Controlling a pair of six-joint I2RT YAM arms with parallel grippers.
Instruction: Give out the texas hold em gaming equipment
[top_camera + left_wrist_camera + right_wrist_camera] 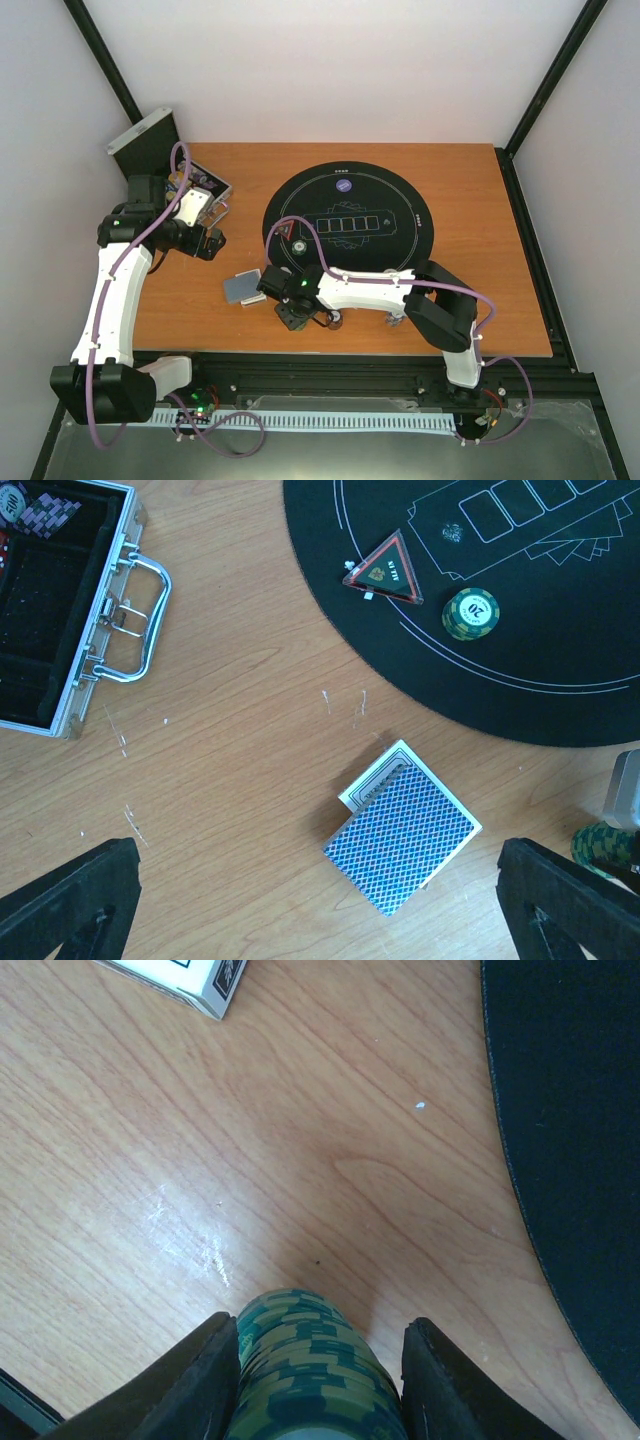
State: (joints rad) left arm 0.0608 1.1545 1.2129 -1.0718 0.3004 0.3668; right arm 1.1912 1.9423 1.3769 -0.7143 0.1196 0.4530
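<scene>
Early going: red triangle marker [385, 570] and green chip pile [471, 613] sit on the black mat [560, 690]. Right gripper [320, 1345] clamps a green chip stack [305, 1375] just off it. Left gripper [213, 244] gapes above the undealt card deck [405, 840].

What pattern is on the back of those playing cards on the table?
The playing cards show a blue diamond lattice, white-bordered; clearest in the left wrist view.

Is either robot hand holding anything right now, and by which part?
The right gripper pinches a stack of green chips by its sides. The left gripper is open and holds nothing.
</scene>
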